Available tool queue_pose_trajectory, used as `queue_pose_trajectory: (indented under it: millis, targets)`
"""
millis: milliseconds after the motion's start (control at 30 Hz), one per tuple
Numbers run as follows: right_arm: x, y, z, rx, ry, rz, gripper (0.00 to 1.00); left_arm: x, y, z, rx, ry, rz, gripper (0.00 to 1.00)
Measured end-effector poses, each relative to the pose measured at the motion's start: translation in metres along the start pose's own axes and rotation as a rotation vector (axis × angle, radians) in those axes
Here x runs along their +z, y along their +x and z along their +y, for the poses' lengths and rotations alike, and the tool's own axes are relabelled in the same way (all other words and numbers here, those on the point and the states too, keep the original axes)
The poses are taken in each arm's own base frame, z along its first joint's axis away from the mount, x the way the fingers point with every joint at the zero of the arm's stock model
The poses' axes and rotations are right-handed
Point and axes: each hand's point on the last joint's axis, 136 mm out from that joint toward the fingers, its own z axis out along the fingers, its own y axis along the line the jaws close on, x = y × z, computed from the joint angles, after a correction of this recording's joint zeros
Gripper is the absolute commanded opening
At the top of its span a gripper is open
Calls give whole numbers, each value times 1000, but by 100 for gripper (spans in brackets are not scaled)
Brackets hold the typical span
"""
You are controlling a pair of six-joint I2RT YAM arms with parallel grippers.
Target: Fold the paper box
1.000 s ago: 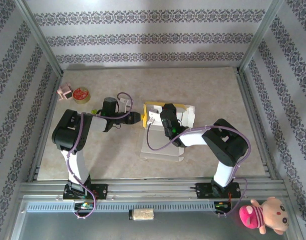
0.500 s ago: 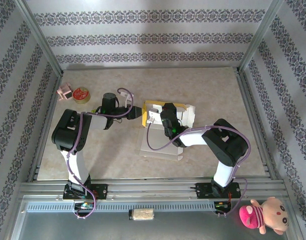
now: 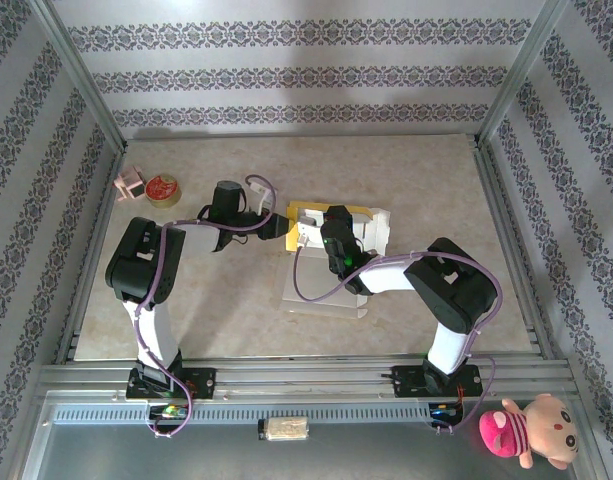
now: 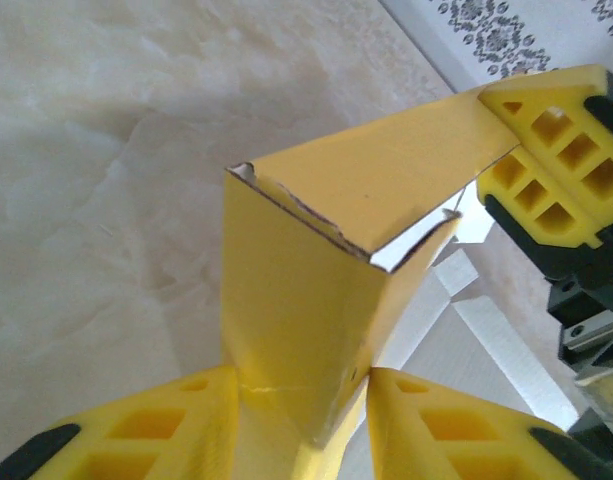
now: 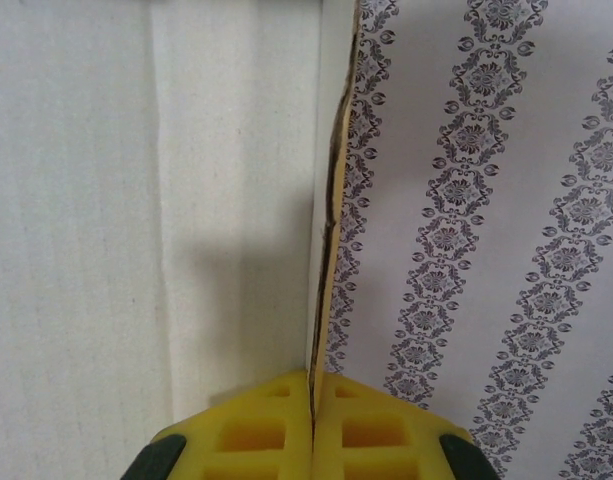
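Note:
The paper box [image 3: 371, 228] stands partly raised at mid-table, with yellow walls at the back and a white sheet [image 3: 321, 290] lying flat toward me. My left gripper [image 3: 279, 228] is at the box's left corner. In the left wrist view, the folded yellow corner [image 4: 306, 280] is between both fingers [image 4: 156, 425], which are still closing on it. My right gripper [image 3: 331, 228] is over the box's middle. In the right wrist view, the right gripper [image 5: 313, 400] is shut on a thin upright card edge [image 5: 331, 200], white on its left face. The right gripper's yellow fingers [image 4: 546, 150] hold the far end of the yellow wall.
A small round red tin [image 3: 163, 190] and a pink object [image 3: 131, 184] sit at the table's far left edge. Metal frame rails [image 3: 506, 230] and patterned walls border the table. A pink plush toy [image 3: 526, 428] lies off the table at the near right.
My left gripper has moved up and to the right, from beside the box onto its left corner. The right gripper has kept its hold in place.

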Motion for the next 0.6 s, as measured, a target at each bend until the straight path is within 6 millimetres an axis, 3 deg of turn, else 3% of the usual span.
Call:
queue_pose_trajectory:
  millis: [267, 600]
  targets:
    - [-2, 0, -1, -6, -4, 4, 2, 6, -1, 3, 54, -57, 22, 33]
    - [-3, 5, -1, -7, -6, 28, 3, 17, -1, 9, 120, -155, 54, 24]
